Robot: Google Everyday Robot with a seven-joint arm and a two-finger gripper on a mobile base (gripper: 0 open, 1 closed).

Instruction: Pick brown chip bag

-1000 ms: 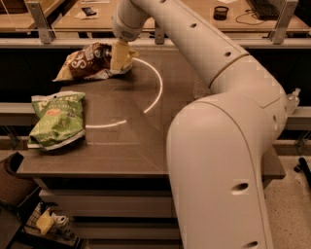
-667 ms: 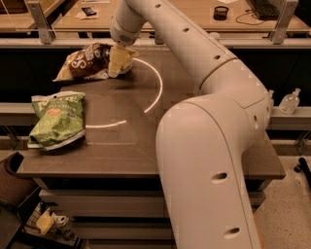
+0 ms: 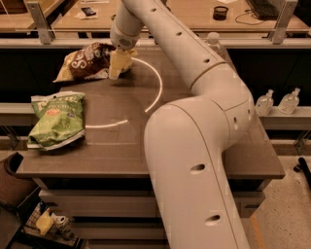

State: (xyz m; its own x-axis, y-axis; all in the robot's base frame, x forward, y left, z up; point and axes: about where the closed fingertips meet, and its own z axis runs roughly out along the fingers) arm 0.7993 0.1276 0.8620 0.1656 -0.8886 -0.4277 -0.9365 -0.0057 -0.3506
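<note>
The brown chip bag (image 3: 85,61) lies crinkled at the far left of the dark table, with white lettering and pale yellow edges. My gripper (image 3: 118,66) hangs from the long white arm and sits low at the bag's right end, touching or just beside it. The green chip bag (image 3: 57,119) lies flat near the table's left front edge, well away from the gripper.
The dark table (image 3: 204,146) has a white arc (image 3: 156,87) painted on it. My white arm and base fill the middle and right of the view. Clear bottles (image 3: 265,103) stand on a shelf to the right. A wooden counter (image 3: 194,12) runs behind the table.
My arm has swung further left and the gripper has edged closer to the brown bag's right end. Both bags lie where they were.
</note>
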